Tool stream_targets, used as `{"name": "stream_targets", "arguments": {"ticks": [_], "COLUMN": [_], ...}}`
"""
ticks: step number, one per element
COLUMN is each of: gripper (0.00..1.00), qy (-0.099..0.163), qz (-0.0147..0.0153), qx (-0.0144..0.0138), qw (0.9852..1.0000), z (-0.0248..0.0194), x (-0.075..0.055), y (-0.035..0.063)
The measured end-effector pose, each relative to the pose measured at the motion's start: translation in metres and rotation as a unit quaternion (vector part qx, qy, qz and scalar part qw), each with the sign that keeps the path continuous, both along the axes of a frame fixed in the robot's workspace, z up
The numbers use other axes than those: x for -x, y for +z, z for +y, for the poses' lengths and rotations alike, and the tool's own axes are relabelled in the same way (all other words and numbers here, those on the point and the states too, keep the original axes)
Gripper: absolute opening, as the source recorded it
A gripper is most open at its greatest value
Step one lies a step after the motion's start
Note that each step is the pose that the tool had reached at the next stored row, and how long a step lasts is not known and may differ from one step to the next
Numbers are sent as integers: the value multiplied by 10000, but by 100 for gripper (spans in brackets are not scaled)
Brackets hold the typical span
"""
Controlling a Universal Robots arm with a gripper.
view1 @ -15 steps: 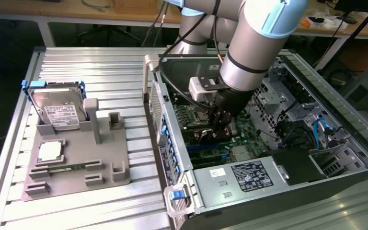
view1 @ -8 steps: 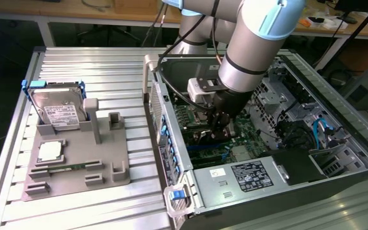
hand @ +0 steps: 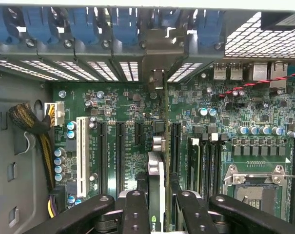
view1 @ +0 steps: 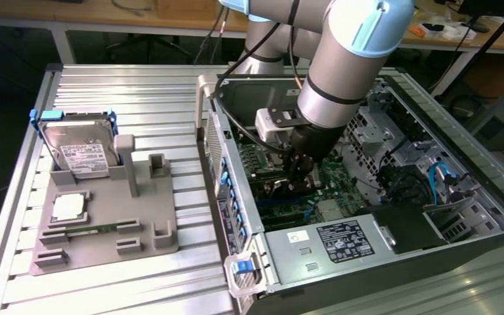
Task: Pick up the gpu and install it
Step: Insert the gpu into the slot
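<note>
Above the motherboard, gripper holds gpu edge-down, seemingly pointing rearward.

Silver-grey tubular arm, pale blue joint caps, black cable, black gripper with round pivot pins

A silver hard drive stands in a grey holder on a slatted table.

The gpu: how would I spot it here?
Look inside the open metal computer case, over the green motherboard. There the black gripper clamps a thin green card with a silver end bracket. It stands on edge between empty black slots.
</note>
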State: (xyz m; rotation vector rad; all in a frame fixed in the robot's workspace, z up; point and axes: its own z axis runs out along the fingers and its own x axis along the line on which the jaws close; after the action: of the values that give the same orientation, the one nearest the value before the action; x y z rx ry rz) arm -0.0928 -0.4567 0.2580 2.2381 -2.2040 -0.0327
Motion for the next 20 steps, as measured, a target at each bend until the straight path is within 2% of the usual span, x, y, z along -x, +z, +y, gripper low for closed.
{"name": "stream_targets", "arguments": {"ticks": [3, 7, 20], "gripper": [27, 27, 27], "qy": [-1, -1, -1], "qz": [2, 4, 3], "qx": [-3, 13, 13], "qw": [10000, 10000, 10000], "z": [0, -2, -2], "x": [0, 8, 8], "y": [41, 38, 36]}}
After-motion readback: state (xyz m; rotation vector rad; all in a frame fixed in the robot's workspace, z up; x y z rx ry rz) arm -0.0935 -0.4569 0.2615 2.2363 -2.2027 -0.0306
